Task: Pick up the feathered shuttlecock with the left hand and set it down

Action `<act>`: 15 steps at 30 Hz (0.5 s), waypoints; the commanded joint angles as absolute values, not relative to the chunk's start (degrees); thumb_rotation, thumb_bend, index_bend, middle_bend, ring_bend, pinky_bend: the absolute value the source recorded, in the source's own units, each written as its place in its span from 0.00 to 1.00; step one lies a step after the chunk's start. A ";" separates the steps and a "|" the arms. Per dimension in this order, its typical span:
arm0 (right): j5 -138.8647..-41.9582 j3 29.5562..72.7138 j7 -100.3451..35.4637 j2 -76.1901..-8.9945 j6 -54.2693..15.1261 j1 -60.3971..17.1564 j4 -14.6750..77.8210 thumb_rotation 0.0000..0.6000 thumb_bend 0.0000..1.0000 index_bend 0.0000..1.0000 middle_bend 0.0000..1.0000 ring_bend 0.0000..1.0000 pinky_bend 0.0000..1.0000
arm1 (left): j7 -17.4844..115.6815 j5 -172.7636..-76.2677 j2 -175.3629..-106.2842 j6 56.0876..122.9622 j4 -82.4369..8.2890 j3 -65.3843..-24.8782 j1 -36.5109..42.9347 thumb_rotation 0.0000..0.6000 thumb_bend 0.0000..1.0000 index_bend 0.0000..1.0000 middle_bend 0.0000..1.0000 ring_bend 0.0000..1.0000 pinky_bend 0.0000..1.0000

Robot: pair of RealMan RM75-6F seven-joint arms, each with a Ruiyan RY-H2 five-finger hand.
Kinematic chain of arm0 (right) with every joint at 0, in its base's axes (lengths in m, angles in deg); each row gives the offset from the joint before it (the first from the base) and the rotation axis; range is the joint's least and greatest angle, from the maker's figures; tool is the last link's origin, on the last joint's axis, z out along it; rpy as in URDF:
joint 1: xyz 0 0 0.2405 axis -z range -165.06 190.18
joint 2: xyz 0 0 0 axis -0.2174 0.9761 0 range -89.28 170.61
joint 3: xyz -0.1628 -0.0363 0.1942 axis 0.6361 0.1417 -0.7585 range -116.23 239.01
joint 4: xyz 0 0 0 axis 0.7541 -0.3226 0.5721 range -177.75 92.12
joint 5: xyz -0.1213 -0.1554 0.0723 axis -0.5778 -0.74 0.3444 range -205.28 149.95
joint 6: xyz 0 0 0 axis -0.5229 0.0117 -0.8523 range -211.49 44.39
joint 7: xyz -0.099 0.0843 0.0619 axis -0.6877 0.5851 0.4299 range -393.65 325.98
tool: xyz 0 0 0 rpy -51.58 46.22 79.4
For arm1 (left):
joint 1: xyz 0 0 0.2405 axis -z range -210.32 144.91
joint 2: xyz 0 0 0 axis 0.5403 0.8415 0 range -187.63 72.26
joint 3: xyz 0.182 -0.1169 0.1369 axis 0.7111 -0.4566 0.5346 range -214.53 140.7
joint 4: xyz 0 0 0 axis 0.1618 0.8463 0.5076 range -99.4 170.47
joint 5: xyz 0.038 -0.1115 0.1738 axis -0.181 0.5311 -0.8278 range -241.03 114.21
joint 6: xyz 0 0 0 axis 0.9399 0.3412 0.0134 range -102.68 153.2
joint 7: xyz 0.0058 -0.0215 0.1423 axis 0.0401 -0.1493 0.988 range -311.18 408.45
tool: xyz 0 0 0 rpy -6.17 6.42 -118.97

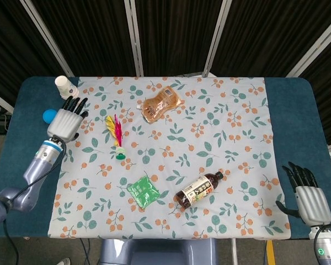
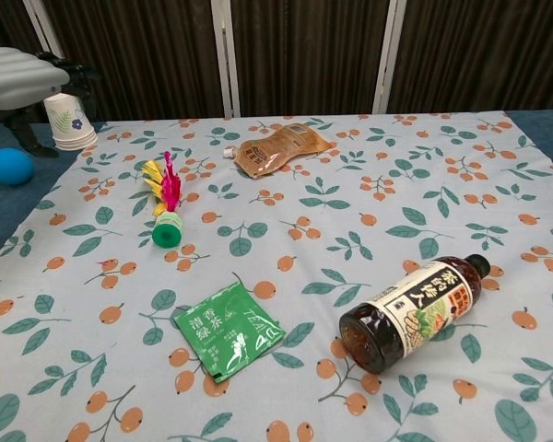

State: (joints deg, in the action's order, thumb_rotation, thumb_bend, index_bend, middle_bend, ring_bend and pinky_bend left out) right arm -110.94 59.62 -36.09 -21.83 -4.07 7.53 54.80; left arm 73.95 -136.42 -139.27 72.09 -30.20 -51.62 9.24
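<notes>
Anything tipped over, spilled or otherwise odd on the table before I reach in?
The shuttlecock and the dark brown plastic drink bottle lie on their sides, the bottle near the green tea sachet; no spill visible. The white paper cup stands upside down.

- The left hand hovers palm-down, holding nothing, its dark fingers spread and pointing away from the robot.
- The left forearm runs diagonally back toward the lower left edge of the head view.
- From the chest view, the left hand shows only at the upper left corner (partly cut off).
- The right hand sits low at the right edge, palm-down, empty, fingers apart.
</notes>
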 commanded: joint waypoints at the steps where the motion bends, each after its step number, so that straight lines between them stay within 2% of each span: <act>1: -110.39 59.49 -35.63 -21.66 -4.20 7.62 54.77 1.00 0.13 0.09 0.00 0.00 0.00 | 73.55 -135.42 -145.77 68.79 -22.57 -51.77 13.82 1.00 0.25 0.36 0.00 0.00 0.00; 7: -109.39 59.36 -34.32 -20.92 -4.59 7.83 55.25 1.00 0.13 0.09 0.00 0.00 0.00 | 72.10 -135.05 -152.76 66.34 -13.38 -52.46 18.67 1.00 0.31 0.41 0.02 0.00 0.01; 15: -109.26 59.47 -33.66 -20.35 -4.71 8.02 55.56 1.00 0.13 0.09 0.00 0.00 0.00 | 67.36 -136.17 -160.71 64.47 -2.44 -52.12 23.61 1.00 0.35 0.41 0.02 0.00 0.01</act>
State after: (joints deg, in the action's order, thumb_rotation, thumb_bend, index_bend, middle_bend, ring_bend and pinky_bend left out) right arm -109.29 59.49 -33.70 -20.37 -4.69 8.01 55.54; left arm 69.12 -135.82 -158.47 65.53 -5.07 -52.23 21.90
